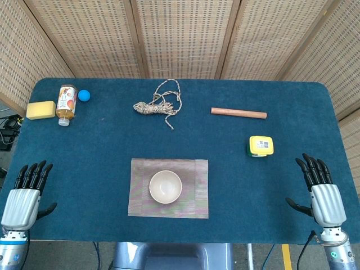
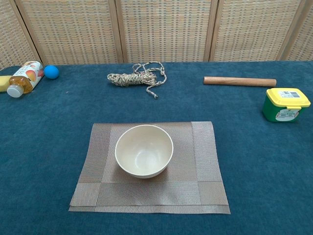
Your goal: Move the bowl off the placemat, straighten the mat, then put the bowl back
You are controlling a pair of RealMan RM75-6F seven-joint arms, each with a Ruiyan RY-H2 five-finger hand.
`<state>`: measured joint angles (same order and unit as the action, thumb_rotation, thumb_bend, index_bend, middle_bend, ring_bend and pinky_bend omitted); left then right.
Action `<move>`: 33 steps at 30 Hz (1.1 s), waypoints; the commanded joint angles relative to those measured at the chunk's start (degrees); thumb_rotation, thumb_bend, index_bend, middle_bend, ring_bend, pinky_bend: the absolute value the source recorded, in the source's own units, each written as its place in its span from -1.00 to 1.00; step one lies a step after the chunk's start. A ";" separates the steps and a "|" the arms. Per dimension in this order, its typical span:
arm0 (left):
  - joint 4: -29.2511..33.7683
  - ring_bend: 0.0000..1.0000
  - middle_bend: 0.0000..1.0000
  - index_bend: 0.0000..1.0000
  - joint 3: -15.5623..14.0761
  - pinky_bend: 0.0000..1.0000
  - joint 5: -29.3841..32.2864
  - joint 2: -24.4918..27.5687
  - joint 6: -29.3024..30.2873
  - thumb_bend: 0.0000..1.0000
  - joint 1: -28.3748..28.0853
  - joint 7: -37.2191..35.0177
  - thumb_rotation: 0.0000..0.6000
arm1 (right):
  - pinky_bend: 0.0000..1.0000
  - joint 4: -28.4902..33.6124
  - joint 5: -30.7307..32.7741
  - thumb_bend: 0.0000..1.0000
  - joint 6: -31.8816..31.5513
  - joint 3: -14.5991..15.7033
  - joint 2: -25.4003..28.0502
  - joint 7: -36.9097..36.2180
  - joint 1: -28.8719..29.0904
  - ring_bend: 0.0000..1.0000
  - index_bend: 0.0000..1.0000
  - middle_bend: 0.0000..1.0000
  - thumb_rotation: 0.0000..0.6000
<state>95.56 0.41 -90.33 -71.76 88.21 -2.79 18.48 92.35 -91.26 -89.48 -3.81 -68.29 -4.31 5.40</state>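
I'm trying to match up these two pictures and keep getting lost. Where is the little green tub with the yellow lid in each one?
Head view: the green tub sits right of centre on the blue table, beyond the right hand.
Chest view: it stands at the far right edge.
Shared landmark: the wooden stick lies just behind it, slightly to its left, in both views.

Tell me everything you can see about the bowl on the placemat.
The bowl is small, round and cream-white, smooth and matte like plastic or ceramic. It is empty and stands upright with its mouth up, near the middle of the woven grey-brown placemat. Only the mat touches it; both hands rest far off at the table's near corners.
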 commanded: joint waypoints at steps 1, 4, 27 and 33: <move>0.21 -1.00 -1.00 -1.00 -0.11 -1.00 0.05 0.12 -0.09 -1.00 0.03 0.17 1.00 | -1.00 0.93 1.14 -0.69 1.01 -0.11 0.79 0.33 0.03 -1.00 -1.00 -1.00 1.00; 0.41 -1.00 -1.00 -1.00 -0.22 -1.00 -0.19 0.18 0.04 -1.00 0.08 0.55 1.00 | -1.00 1.33 1.74 -0.69 1.48 -0.18 1.39 0.00 0.03 -1.00 -1.00 -1.00 1.00; -1.41 -1.00 -1.00 -0.67 0.40 -1.00 -5.25 -2.99 -1.96 -1.00 -3.62 2.46 1.00 | -1.00 2.72 2.45 -0.69 2.65 -0.21 3.73 -3.00 0.08 -1.00 -1.00 -1.00 1.00; -0.26 -1.00 -1.00 -0.35 2.01 -1.00 -7.19 -5.14 -6.39 -1.00 -8.15 5.64 1.00 | -1.00 2.71 2.55 -0.69 2.69 -0.33 4.06 -3.95 0.07 -1.00 -1.00 -1.00 1.00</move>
<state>94.91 1.78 -97.05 -76.03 83.20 -9.65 23.13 95.07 -88.74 -86.85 -4.14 -64.26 -8.20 5.46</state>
